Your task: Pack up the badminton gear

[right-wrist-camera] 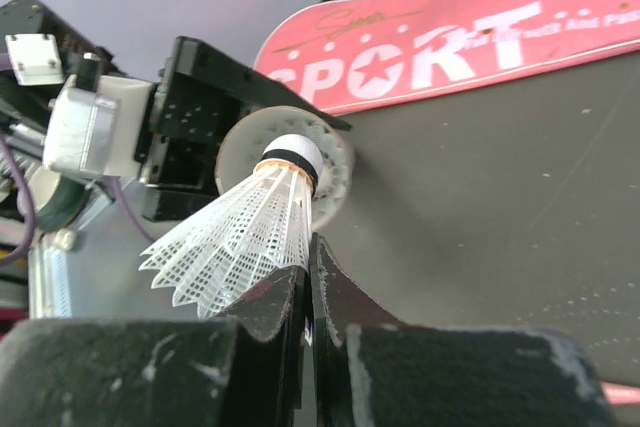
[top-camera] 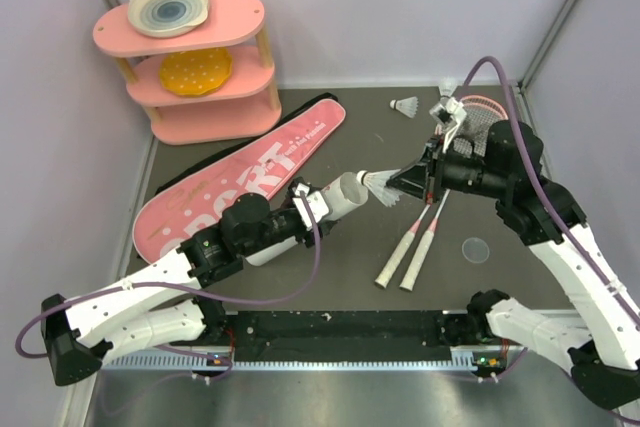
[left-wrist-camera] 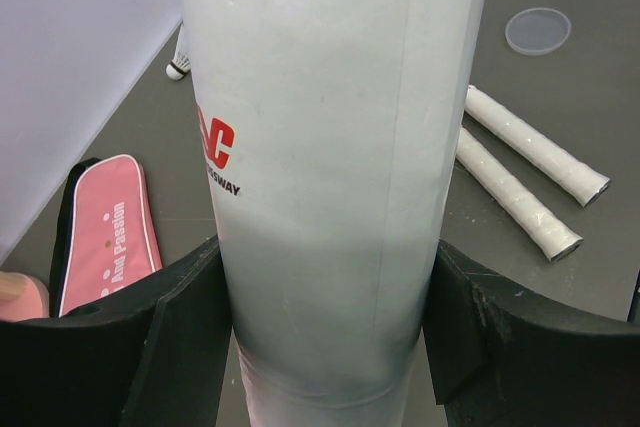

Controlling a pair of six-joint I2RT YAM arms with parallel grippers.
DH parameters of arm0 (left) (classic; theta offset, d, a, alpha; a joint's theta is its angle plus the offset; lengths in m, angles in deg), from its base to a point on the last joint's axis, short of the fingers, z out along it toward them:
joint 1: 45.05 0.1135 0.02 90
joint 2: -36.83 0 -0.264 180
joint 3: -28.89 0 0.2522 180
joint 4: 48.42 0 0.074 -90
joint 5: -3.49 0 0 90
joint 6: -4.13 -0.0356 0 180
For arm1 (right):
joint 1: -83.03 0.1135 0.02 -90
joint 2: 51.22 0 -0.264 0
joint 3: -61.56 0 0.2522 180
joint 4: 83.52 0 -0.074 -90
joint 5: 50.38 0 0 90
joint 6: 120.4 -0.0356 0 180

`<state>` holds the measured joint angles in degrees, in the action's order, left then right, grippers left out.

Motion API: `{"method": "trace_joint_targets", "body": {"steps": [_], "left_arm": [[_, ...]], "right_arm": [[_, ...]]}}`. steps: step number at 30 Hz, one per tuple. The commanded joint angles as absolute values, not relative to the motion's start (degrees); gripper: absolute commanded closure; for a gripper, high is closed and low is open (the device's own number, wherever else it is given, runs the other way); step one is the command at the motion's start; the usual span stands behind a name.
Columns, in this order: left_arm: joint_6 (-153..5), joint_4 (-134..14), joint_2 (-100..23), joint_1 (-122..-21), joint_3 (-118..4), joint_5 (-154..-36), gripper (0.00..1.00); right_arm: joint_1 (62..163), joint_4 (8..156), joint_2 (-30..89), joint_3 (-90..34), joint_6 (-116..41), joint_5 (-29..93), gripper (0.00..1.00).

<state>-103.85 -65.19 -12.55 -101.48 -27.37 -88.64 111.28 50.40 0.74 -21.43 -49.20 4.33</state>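
We find the tube matt white, faintly scuffed. The shuttlecock has a ribbed white skirt, seemingly plastic. The 2 racket handles carry dimpled white wrap. The bag looks smooth pink fabric; the table matt dark grey.

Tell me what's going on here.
The left gripper holds the white tube, mouth toward the right arm. The right gripper pinches a shuttlecock by its feathers, cork tip at the tube's mouth. Two rackets, another shuttlecock and the pink bag lie on the table, not yet packed.
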Motion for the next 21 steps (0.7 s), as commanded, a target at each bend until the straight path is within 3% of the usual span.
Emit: {"method": "trace_joint_targets", "body": {"steps": [1,10,11,15,17,21], "left_arm": [[-104.4,-61.1,-12.1,-101.8,-28.5,-89.5,0.83],[-104.4,-61.2,-12.2,-102.0,-28.6,-89.7,0.83],[-104.4,-61.2,-12.1,-102.0,-28.6,-89.7,0.83],[-104.5,-61.1,-12.4,-102.1,-28.6,-89.7,0.83],[-104.5,-61.2,-12.4,-102.2,-28.6,-89.7,0.83],[-104.5,-61.2,-12.3,-102.2,-28.5,-89.7,0.83]], "right_arm": [[115.7,49.1,4.4,-26.8,-49.9,5.1,0.98],[122.8,38.2,14.7,-37.0,-47.5,18.9,0.93],[123.1,38.1,15.2,-37.4,-47.6,19.7,0.9],[124.9,38.0,17.1,-38.5,-47.4,21.2,0.62],[126.4,38.1,18.1,-38.5,-47.3,22.7,0.55],[128.9,38.1,20.6,-38.3,-47.0,25.5,0.52]]}}
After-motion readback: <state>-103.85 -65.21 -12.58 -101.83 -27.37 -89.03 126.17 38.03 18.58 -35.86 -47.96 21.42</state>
